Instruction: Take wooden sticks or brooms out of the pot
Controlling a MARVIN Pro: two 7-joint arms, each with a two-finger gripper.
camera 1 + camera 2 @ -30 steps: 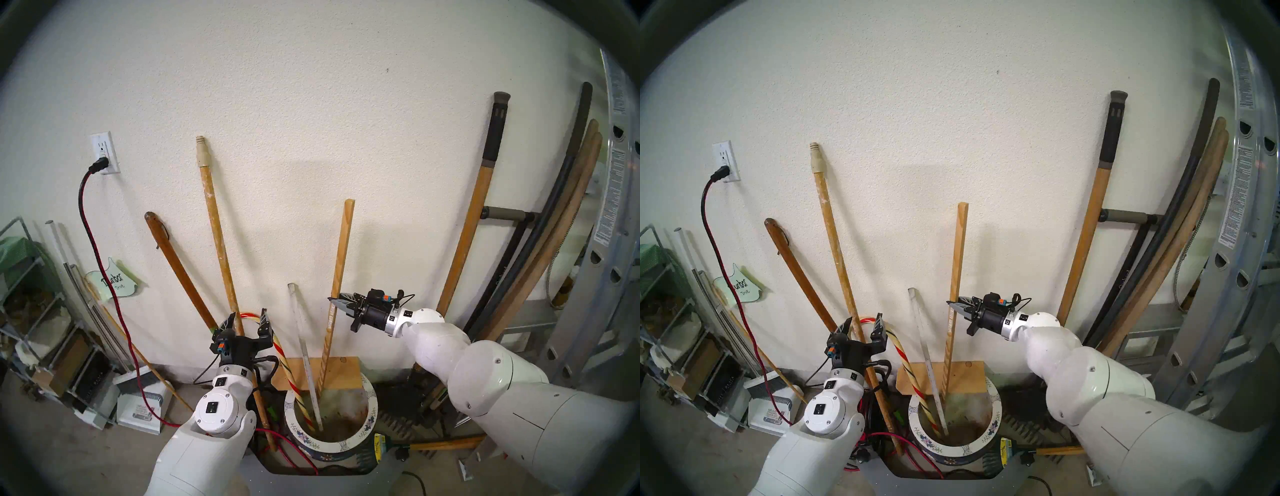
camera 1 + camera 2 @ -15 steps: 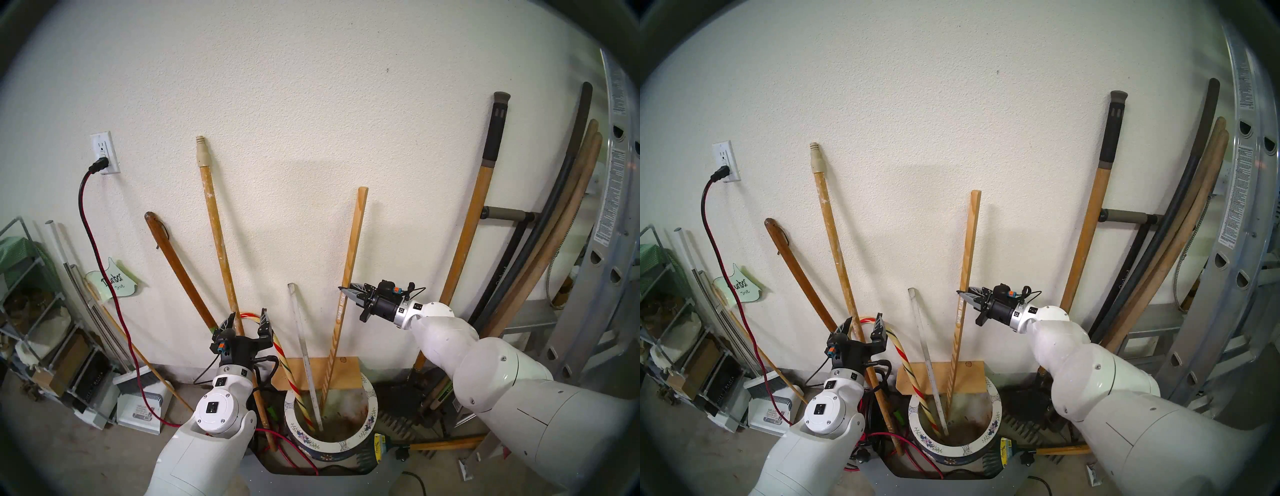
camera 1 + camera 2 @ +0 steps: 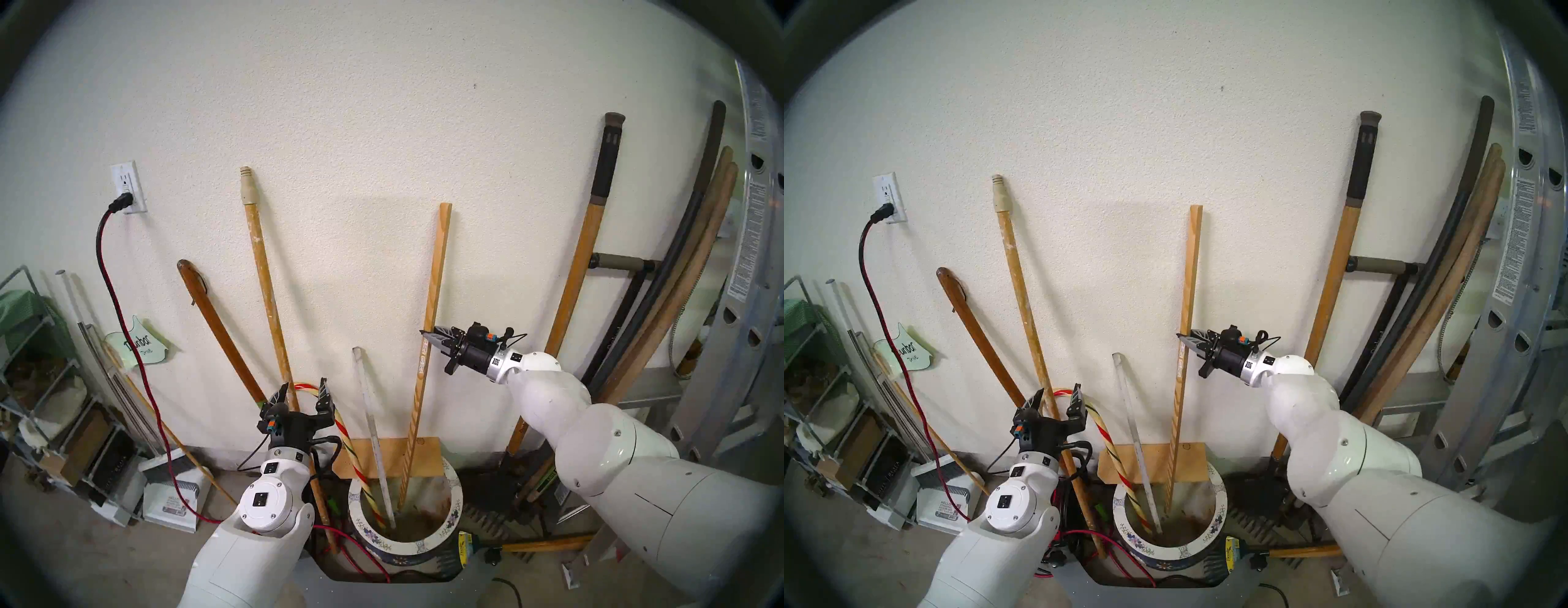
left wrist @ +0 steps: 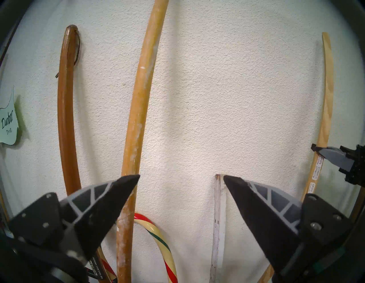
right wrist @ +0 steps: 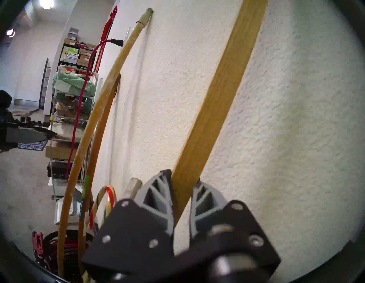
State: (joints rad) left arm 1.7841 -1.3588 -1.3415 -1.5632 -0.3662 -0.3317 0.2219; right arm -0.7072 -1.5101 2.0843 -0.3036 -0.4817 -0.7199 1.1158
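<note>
Here, right end effector (image 3: 425, 335) clamped on pale stick (image 3: 428, 322), left end effector (image 3: 303, 388) apart.

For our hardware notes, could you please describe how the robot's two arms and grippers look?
Both arms wear glossy white rounded shells with small black square markers. Each ends in a silver ring and a black wrist block carrying an orange-and-blue connector and thin black cables. The left gripper and the right gripper have pointed black fingers with grey triangular ribs.
</note>
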